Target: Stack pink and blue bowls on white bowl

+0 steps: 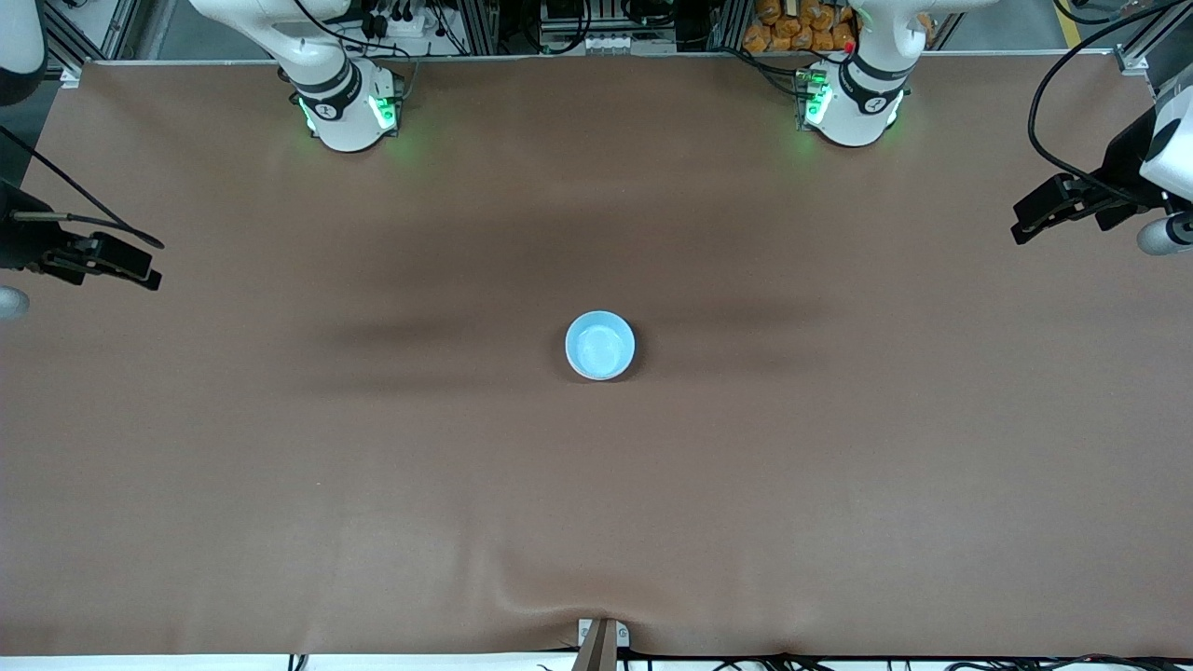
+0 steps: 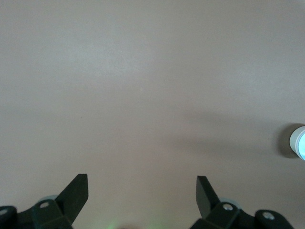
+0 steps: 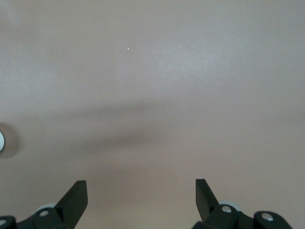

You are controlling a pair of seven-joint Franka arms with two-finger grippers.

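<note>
A light blue bowl (image 1: 600, 345) stands upright in the middle of the table. It also shows at the edge of the left wrist view (image 2: 299, 142) and as a sliver in the right wrist view (image 3: 1, 141). No pink bowl and no white bowl show apart from it; what is under the blue bowl is hidden. My left gripper (image 1: 1030, 219) (image 2: 142, 183) is open and empty over bare table at the left arm's end. My right gripper (image 1: 154, 263) (image 3: 141, 187) is open and empty over bare table at the right arm's end. Both arms are well away from the bowl.
The brown table cover (image 1: 373, 485) has a small wrinkle at its edge nearest the front camera, by a bracket (image 1: 601, 638). The arm bases (image 1: 349, 112) (image 1: 853, 102) stand along the table edge farthest from the camera.
</note>
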